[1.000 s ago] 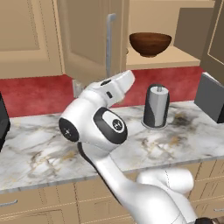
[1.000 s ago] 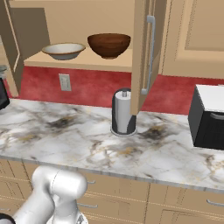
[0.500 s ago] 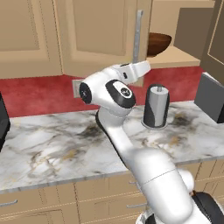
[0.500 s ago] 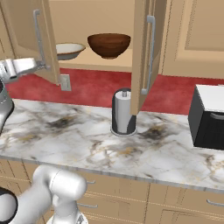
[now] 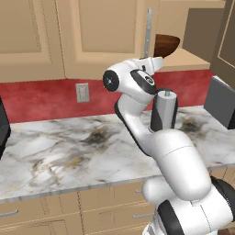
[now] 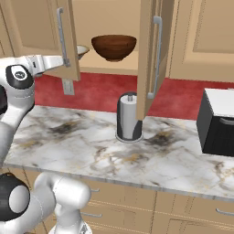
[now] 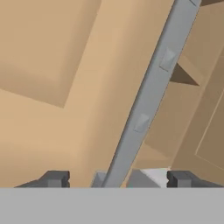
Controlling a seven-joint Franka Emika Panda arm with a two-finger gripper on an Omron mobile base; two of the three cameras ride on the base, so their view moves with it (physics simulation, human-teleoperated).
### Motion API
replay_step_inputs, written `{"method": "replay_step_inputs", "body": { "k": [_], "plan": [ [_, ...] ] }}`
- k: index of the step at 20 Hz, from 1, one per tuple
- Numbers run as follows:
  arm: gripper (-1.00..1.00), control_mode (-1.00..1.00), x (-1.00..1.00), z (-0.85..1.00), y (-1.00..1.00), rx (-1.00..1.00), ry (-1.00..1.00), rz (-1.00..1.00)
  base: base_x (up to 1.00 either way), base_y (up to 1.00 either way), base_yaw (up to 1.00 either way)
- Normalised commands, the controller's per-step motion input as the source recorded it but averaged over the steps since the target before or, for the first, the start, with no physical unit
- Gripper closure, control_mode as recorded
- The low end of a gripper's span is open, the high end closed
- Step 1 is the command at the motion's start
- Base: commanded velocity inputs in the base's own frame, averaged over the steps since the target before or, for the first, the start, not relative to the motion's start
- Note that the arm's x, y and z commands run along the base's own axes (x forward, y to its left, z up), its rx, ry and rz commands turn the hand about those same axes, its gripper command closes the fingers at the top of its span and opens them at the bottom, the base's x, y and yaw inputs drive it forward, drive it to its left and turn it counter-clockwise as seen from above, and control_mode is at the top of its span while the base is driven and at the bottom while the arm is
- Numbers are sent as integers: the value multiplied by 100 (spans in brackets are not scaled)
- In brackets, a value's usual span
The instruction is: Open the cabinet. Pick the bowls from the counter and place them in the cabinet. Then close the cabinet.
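Tan wood fills the upper kitchen, where the cabinet point(image 6: 114, 27) stands with both doors swung partly out from its shelf. The dark reddish-brown bowl point(image 6: 114, 47) sits on that shelf, and the cream-white bowl point(image 6: 81, 50) rests just beside it, mostly hidden behind the left door point(image 6: 45, 32). The white arm point(image 5: 137, 98) reaches up to that left door, its gripper point(image 7: 114, 178) at the long silver bar handle point(image 7: 148, 96). In the hand view the handle runs between the two dark fingertips point(image 7: 54, 178), and the jaws stand apart on either side of it, with a gap on each side; whether either tip touches the bar cannot be told. The right door point(image 6: 147, 50) hangs open edge-on in the right base view. Below, on the veined marble table point(image 6: 137, 160), a grey cylindrical canister point(image 6: 129, 117) stands upright, and a dark appliance point(image 6: 218, 121) sits well apart at the right end.
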Motion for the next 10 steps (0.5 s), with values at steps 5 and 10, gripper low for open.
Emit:
{"method": "replay_step_inputs", "body": {
  "k": [5, 10],
  "plan": [
    [-100, -100, 9, -6, -16, 3, -2, 9, 0, 0, 0],
    [-100, -100, 34, -3, -2, 0, 0, 4, 0, 0, 0]
  ]
}}
